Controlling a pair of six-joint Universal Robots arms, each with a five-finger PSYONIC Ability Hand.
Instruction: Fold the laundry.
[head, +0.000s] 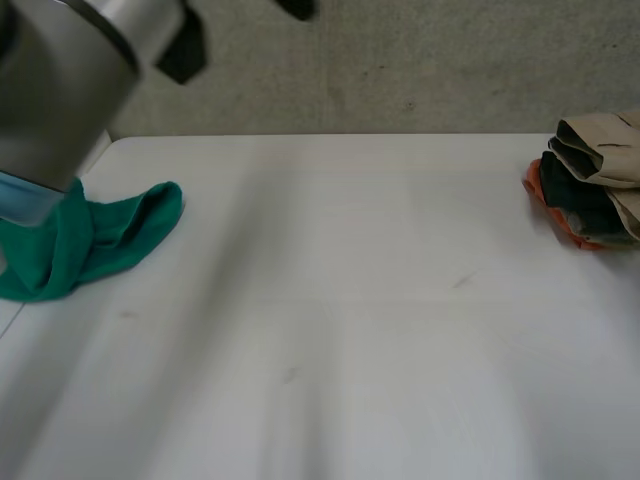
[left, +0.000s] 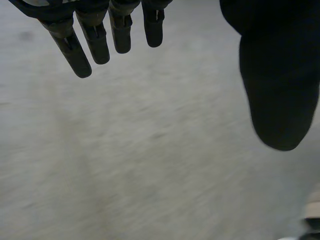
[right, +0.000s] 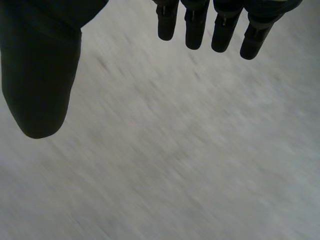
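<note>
A crumpled green cloth (head: 95, 240) lies at the table's left edge, partly hidden behind my left arm (head: 60, 90), which is raised high over that side. In the left wrist view my left hand (left: 95, 42) hangs over a bare grey surface, fingers straight and thumb (left: 280, 85) well apart, holding nothing. My right hand (right: 220, 25) is likewise spread above bare surface, its thumb (right: 40, 75) off to the side and nothing in its grasp.
A stack of folded clothes (head: 595, 185), beige on top with dark and orange pieces beneath, sits at the far right edge of the white table (head: 340, 330). A grey wall runs behind the table.
</note>
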